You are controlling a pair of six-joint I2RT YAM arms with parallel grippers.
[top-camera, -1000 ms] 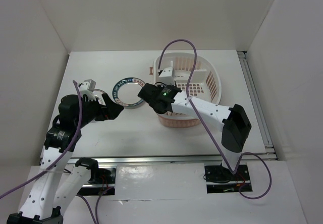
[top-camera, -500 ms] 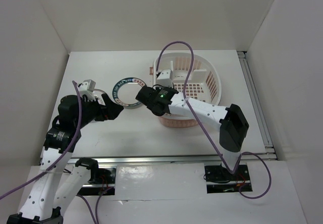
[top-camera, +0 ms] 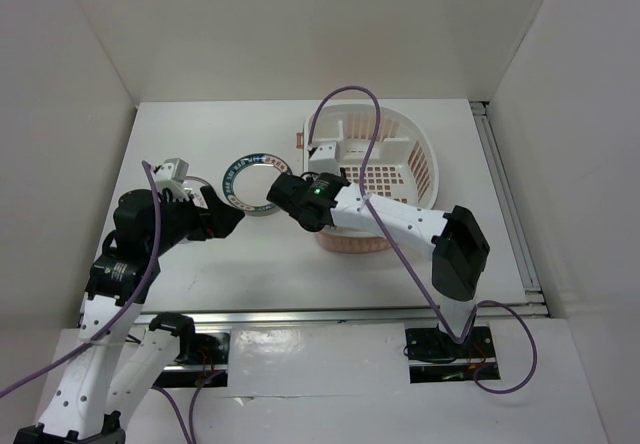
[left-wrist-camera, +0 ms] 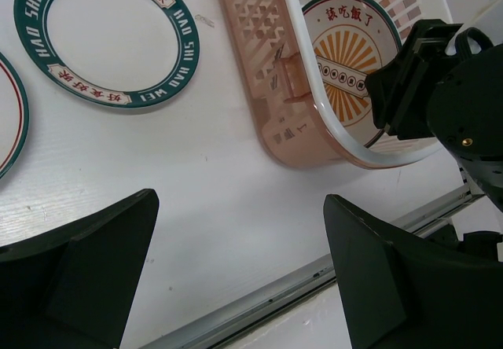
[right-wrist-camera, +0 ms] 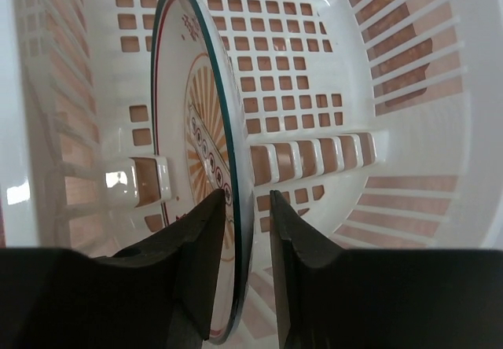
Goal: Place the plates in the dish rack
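The sunburst plate (right-wrist-camera: 196, 129) stands on edge inside the dish rack (right-wrist-camera: 314, 66), close to its left wall. My right gripper (right-wrist-camera: 247, 196) straddles the plate's lower rim. Its jaws are slightly parted, and a gap shows between the right finger and the plate. In the left wrist view the same plate (left-wrist-camera: 346, 58) shows inside the rack (left-wrist-camera: 299, 74). A plate with a dark blue-green rim band (top-camera: 230, 179) lies flat on the table left of the rack (top-camera: 415, 149). My left gripper (left-wrist-camera: 240, 200) hangs open and empty above the table near it.
The edge of another plate (left-wrist-camera: 8, 121) shows at the left border of the left wrist view. The table's metal front rail (left-wrist-camera: 259, 294) runs below the left fingers. White walls close in the table on three sides.
The right jaws have parted from the sunburst plate's rim, and the right wrist has shifted slightly left. The left arm has not moved.
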